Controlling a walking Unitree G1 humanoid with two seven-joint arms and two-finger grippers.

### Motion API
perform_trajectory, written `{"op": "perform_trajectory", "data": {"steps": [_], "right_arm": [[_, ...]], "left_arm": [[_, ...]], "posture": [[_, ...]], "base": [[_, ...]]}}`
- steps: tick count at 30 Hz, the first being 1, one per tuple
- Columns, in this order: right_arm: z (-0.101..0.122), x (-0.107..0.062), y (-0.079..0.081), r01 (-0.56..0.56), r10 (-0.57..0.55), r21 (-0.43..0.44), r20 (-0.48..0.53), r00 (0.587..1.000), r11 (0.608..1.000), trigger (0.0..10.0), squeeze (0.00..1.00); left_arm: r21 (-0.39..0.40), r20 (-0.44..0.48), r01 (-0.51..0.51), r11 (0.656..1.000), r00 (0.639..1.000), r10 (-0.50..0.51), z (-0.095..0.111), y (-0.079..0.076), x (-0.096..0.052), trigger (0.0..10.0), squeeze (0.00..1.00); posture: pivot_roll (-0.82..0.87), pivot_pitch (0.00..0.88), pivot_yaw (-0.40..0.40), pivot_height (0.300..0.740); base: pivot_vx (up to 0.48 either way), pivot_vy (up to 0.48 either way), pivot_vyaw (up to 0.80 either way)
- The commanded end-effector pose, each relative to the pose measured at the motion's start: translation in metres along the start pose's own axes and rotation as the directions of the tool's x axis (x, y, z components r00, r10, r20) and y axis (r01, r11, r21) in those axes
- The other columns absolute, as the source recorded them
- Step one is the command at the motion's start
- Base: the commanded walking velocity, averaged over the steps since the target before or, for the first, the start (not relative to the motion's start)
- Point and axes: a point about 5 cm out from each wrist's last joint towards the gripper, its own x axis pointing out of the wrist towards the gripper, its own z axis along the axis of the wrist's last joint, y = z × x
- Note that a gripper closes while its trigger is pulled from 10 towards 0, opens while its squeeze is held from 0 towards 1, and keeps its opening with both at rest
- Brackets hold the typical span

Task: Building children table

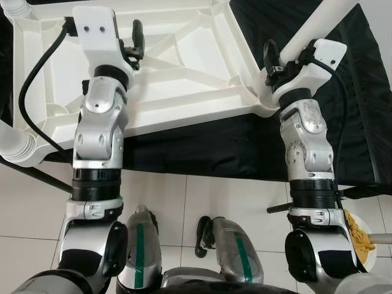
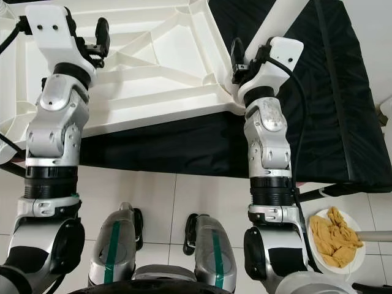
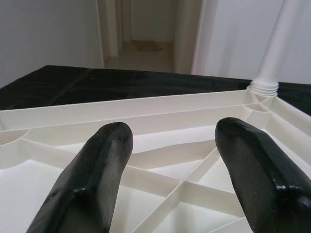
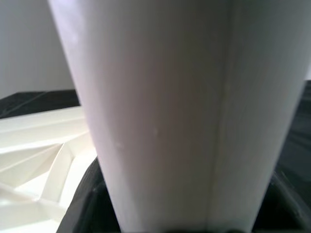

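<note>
A white plastic table [image 1: 184, 67] lies upside down on a black-covered surface, its ribbed underside facing up. My left gripper [image 3: 175, 165] hovers open just above those ribs, near the table's left side [image 1: 131, 43], with nothing between its fingers. At the near right corner a white table leg [image 1: 312, 27] rises from its socket. My right gripper [image 1: 282, 55] is shut around this leg, whose white tube [image 4: 170, 111] sits close between the dark fingers. Another leg [image 3: 269, 58] stands at a far corner, and one [image 1: 13, 146] at the near left corner.
The black cloth [image 2: 343, 92] hangs over the front edge, above white floor tiles. On the floor at my right is a plate with yellow pieces [image 2: 334, 239]. A black cable [image 1: 30, 92] loops beside my left arm. My own legs [image 1: 184, 251] stand below.
</note>
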Motion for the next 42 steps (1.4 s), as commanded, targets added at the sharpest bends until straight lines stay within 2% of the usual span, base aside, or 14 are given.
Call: {"op": "perform_trajectory", "data": {"steps": [1,2,3,8,10,19,23,27,29,36,39,41,42], "right_arm": [[0.004,-0.002,-0.001,-0.006,0.006,-0.007,0.017,1.000,1.000,10.0,0.00],[0.004,-0.002,-0.001,-0.006,0.006,-0.007,0.017,1.000,1.000,10.0,0.00],[0.005,-0.004,-0.001,0.005,-0.005,-0.007,0.025,1.000,1.000,10.0,0.00],[0.006,-0.008,-0.001,0.020,-0.019,-0.011,0.038,0.999,1.000,10.0,0.00],[0.007,-0.011,-0.001,0.031,-0.029,-0.028,0.055,0.998,0.999,10.0,0.00],[0.008,-0.020,0.003,0.039,-0.034,-0.058,0.086,0.996,0.998,10.0,0.00],[0.005,-0.024,0.006,0.045,-0.041,-0.052,0.082,0.996,0.998,10.0,0.00],[0.002,-0.025,0.007,0.047,-0.044,-0.047,0.071,0.997,0.998,10.0,0.00],[0.002,-0.024,0.005,0.054,-0.051,-0.055,0.063,0.997,0.997,10.0,0.00],[0.004,-0.019,-0.004,0.073,-0.068,-0.079,0.058,0.996,0.994,10.0,0.00],[0.009,-0.004,-0.021,0.100,-0.094,-0.132,0.049,0.994,0.986,10.0,0.00],[0.009,0.001,-0.025,0.111,-0.107,-0.156,0.035,0.994,0.981,10.0,0.00],[0.011,0.004,-0.025,0.110,-0.106,-0.148,0.034,0.994,0.983,10.0,0.00]], "left_arm": [[0.032,0.004,-0.107,0.994,0.994,0.107,0.001,0.004,-0.003,10.0,0.00],[0.032,0.004,-0.107,0.994,0.994,0.107,0.001,0.004,-0.003,10.0,0.00],[0.070,0.029,-0.130,0.989,0.991,0.128,0.003,0.005,-0.007,10.0,0.00],[0.087,0.061,-0.140,0.986,0.989,0.135,0.004,0.005,-0.011,10.0,0.00],[0.131,0.099,-0.161,0.978,0.984,0.148,0.006,0.006,-0.015,10.0,0.00],[0.050,0.124,-0.148,0.988,0.982,0.141,0.008,0.007,-0.024,10.0,0.00],[0.067,0.128,-0.149,0.987,0.982,0.139,0.006,0.008,-0.028,10.0,0.00],[0.084,0.110,-0.089,0.993,0.991,0.079,0.003,0.004,-0.030,10.0,0.00],[0.122,0.108,-0.018,0.992,0.994,0.004,0.001,-0.003,-0.031,10.0,0.00],[0.145,0.109,0.038,0.989,0.993,-0.054,0.001,-0.008,-0.030,10.0,0.00],[0.180,0.118,0.099,0.979,0.986,-0.121,0.003,-0.015,-0.028,10.0,0.00],[0.197,0.108,0.096,0.976,0.987,-0.119,0.003,-0.014,-0.027,10.0,0.00],[0.169,0.105,0.099,0.981,0.988,-0.118,0.003,-0.014,-0.027,10.0,0.00]], "posture": [[0.09,0.012,-0.062,0.740],[0.09,0.012,-0.062,0.740],[0.09,0.009,-0.063,0.740],[0.09,0.008,-0.063,0.740],[0.08,0.008,-0.062,0.740],[0.09,0.014,-0.071,0.740],[0.09,0.020,-0.066,0.740],[0.09,0.028,-0.057,0.740],[0.09,0.032,-0.052,0.740],[0.09,0.033,-0.055,0.740],[0.09,0.023,-0.056,0.740],[0.09,0.013,-0.052,0.740],[0.09,0.011,-0.052,0.740]], "base": [[0.000,0.000,0.00],[0.000,0.000,0.00],[0.000,0.000,0.00],[0.000,0.000,0.00],[0.000,0.000,0.00],[0.000,0.000,0.00],[0.000,0.000,0.00],[0.000,0.000,0.00],[0.000,0.000,0.00],[0.000,0.000,0.00],[0.000,0.000,0.00],[0.000,0.000,0.00],[0.000,0.000,0.00]]}}
